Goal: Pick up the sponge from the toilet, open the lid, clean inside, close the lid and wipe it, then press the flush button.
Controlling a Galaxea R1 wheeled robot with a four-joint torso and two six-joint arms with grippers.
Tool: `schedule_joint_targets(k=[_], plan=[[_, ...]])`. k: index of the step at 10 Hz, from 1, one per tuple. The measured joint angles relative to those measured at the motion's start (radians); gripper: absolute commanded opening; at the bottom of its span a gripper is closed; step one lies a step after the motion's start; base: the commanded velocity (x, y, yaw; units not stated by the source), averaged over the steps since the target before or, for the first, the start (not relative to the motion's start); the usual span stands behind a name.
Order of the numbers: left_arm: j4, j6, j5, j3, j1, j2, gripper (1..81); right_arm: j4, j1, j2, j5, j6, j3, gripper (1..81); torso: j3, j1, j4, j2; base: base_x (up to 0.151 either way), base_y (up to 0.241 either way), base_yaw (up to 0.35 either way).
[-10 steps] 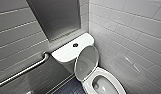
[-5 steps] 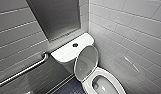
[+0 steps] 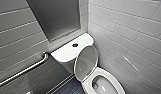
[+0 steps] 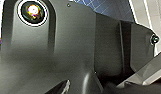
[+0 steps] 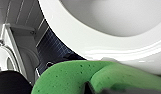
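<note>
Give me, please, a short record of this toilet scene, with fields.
lid: raised, leaning back toward the tank
bowl: uncovered
flush button: dark, in the middle of the tank top
sponge: green, creased, right beside the bowl's white rim; contact unclear
grab bar: metal, on the left wall
</note>
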Motion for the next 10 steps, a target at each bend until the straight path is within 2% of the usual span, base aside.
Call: schedule_joint_targets(k=[2,5,8,10], plan=[[0.000,0.000,-0.002,-0.018,0.000,0.000,81.1,-0.003,0.096,0.134,-0.120,0.030,-0.089,1.0,0.000,0.000,0.000,0.000,0.000,0.000,0.000],[0.000,0.000,0.000,-0.037,0.000,0.016,81.1,-0.006,0.266,0.320,-0.121,0.033,-0.186,1.0,0.000,0.001,0.000,0.000,0.000,0.000,0.000],[0.000,0.000,-0.002,-0.048,0.000,0.023,81.1,-0.008,0.316,0.380,-0.247,0.079,-0.277,1.0,-0.001,0.001,0.000,0.000,0.000,0.000,0.000],[0.000,0.000,-0.002,-0.054,0.000,0.030,81.1,-0.008,0.356,0.421,-0.269,0.093,-0.300,1.0,-0.002,0.001,0.000,0.001,0.000,0.000,0.000]])
